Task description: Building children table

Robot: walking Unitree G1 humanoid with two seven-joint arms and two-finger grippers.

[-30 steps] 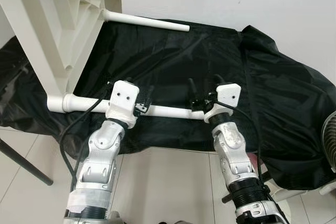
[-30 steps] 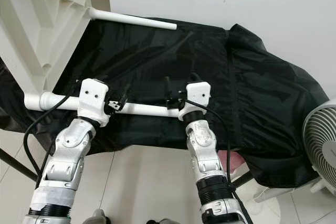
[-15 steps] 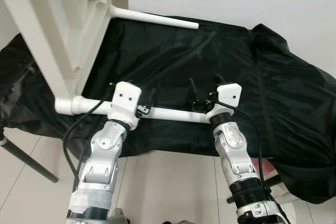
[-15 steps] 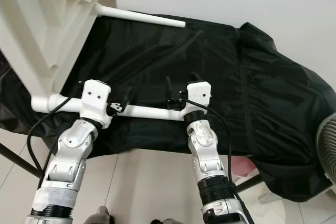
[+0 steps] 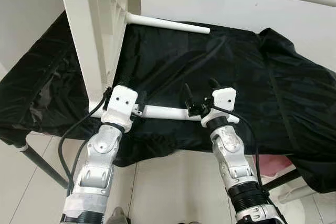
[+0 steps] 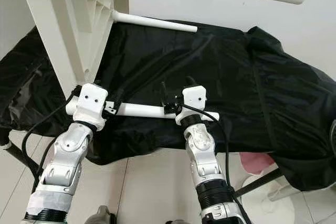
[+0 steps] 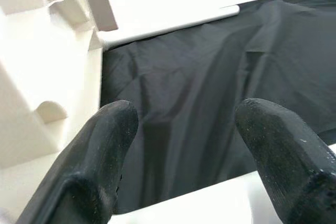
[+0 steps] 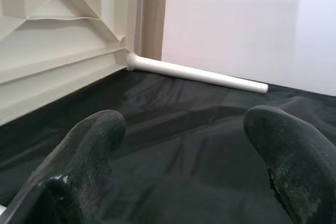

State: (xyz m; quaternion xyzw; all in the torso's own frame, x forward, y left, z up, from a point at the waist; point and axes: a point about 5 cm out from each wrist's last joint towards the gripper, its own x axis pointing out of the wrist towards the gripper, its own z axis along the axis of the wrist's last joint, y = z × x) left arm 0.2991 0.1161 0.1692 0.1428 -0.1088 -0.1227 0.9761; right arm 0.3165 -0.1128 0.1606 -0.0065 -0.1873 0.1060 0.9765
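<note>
A black cloth (image 5: 220, 72) covers the carrying surface, wrinkled and draped over its near edge toward the tiled floor (image 5: 168, 182). What lies under the cloth cannot be made out. A white plastic table (image 5: 97, 30) is tipped on its side at the cloth's left end, its ribbed underside showing. Its legs jut out sideways: one white leg (image 5: 168, 24) runs along the far edge, another leg (image 5: 163, 112) along the near edge. A dark metal leg (image 5: 42, 163) slants down to the floor at the near left corner.
</note>
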